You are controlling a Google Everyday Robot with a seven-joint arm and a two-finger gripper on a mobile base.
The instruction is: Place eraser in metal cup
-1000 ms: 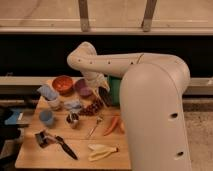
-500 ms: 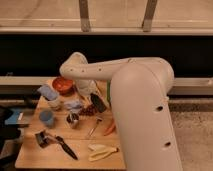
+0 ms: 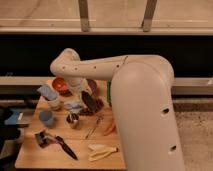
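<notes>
The arm reaches across from the right and bends down over the middle of the wooden counter (image 3: 30,155), so that the pincer (image 3: 84,98) hangs over the clutter there. It is clamped on the eraser (image 3: 90,102), which slants down and to the right from the fingers as a dark flat bar, lifted clear of the wood as far as I can judge. Holding it by the upper end leaves the lower end free to go into a cup first, which seems the reason for that grip.

The metal cup (image 3: 73,119) stands upright, a little nearer the front edge and to the left of the eraser, near but not under it. Its dark mouth faces up, ready to receive. The pincer will need to shift toward the front-left before it lets go.

Things crowd the cup: a blue cup (image 3: 46,117) just beside it toward the left edge, a white cup (image 3: 54,103) behind that, and an orange bowl (image 3: 62,85) near the back edge. A black-handled brush tool (image 3: 55,141) lies toward the front-left corner, a red pepper (image 3: 110,128) sits right of the cup, and a banana (image 3: 101,151) rests by the front edge. A careless descent could knock the small cup over.
</notes>
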